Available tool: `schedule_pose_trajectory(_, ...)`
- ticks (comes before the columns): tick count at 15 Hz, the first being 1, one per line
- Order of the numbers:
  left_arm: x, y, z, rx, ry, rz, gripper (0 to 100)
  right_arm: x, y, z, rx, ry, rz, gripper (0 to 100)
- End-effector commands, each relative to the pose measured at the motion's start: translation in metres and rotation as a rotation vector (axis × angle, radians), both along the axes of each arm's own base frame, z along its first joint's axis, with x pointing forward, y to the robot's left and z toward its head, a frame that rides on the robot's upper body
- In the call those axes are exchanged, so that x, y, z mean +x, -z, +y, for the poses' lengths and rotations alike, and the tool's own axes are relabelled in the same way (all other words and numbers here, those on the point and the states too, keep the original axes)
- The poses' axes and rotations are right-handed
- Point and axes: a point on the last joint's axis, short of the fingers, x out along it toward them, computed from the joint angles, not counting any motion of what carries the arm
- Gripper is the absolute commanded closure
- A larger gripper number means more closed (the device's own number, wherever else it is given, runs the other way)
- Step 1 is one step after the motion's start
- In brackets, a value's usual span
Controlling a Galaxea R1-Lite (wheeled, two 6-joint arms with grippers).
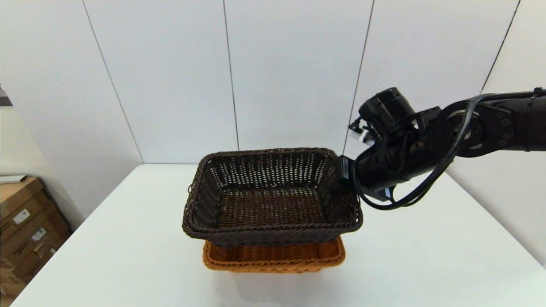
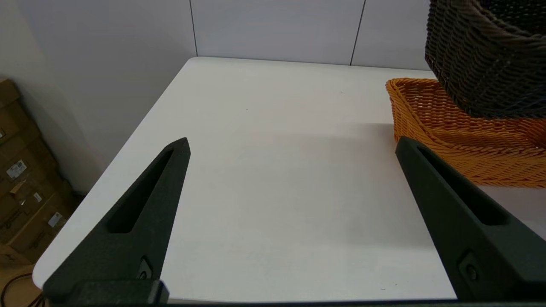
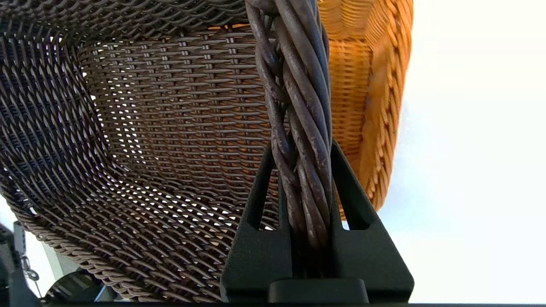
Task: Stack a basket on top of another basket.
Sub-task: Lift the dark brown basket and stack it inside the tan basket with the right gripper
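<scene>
Right hand (image 3: 302, 170) pinched on dark basket (image 1: 268, 200) rim above orange basket (image 1: 273, 258); left hand (image 2: 294, 149) wide, seen only by its wrist view

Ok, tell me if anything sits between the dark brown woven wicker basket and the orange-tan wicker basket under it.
Nothing visible does. The right gripper is shut on the braided rim of the dark brown woven wicker basket, held directly above the orange-tan wicker basket, whose visible inside is bare. The left gripper is open, off to the side.
</scene>
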Motion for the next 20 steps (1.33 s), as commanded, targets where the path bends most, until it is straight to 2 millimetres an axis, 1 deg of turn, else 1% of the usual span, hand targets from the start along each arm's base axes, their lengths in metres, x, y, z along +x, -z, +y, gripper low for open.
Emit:
schedule_pose_trajectory(1, 0.000, 0.000, 0.000, -0.001, -0.001, 0.000, 0, 0.002, 0.008, 0.002, -0.008, 0.001, 0.026, 100)
schedule_pose_trajectory(8, 0.000, 0.000, 0.000, -0.001, -0.001, 0.000, 0, 0.007, 0.019, 0.007, -0.007, 0.026, 0.071, 100)
schedule_pose_trajectory(12, 0.000, 0.000, 0.000, -0.001, -0.001, 0.000, 0, 0.009, 0.023, 0.008, -0.009, 0.027, 0.077, 100)
schedule_pose_trajectory(18, 0.000, 0.000, 0.000, -0.001, -0.001, 0.000, 0, 0.017, 0.038, 0.012, -0.026, 0.029, 0.103, 100)
schedule_pose_trajectory(20, 0.000, 0.000, 0.000, -0.001, -0.001, 0.000, 0, 0.018, 0.039, 0.013, -0.027, 0.029, 0.105, 100)
